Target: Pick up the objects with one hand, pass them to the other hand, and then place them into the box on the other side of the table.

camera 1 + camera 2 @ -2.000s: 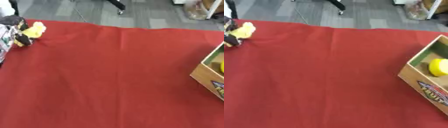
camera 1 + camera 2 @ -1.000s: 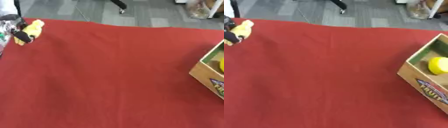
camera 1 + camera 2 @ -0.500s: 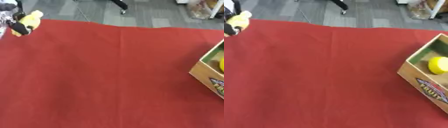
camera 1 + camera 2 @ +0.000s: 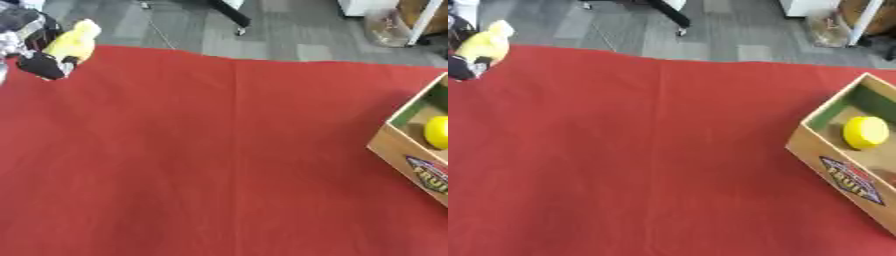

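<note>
Red cloth point(image 4: 227, 165) is covering your table.
Your left hand point(image 4: 31, 47) is curling around a yellow toy point(image 4: 74, 40) at the far left corner; the box point(image 4: 846, 172) is sitting well apart at right.

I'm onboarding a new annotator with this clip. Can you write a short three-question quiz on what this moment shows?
1. True or false: the left hand holds a yellow object at the far left edge of the red tablecloth.
2. What lies inside the cardboard box at the right?
A. A yellow round item
B. A blue cup
C. Nothing
3. Fill in: the robot's ____ hand shows in neither view.

Key:
1. True
2. A: the yellow round item sits in the box.
3. right
</note>
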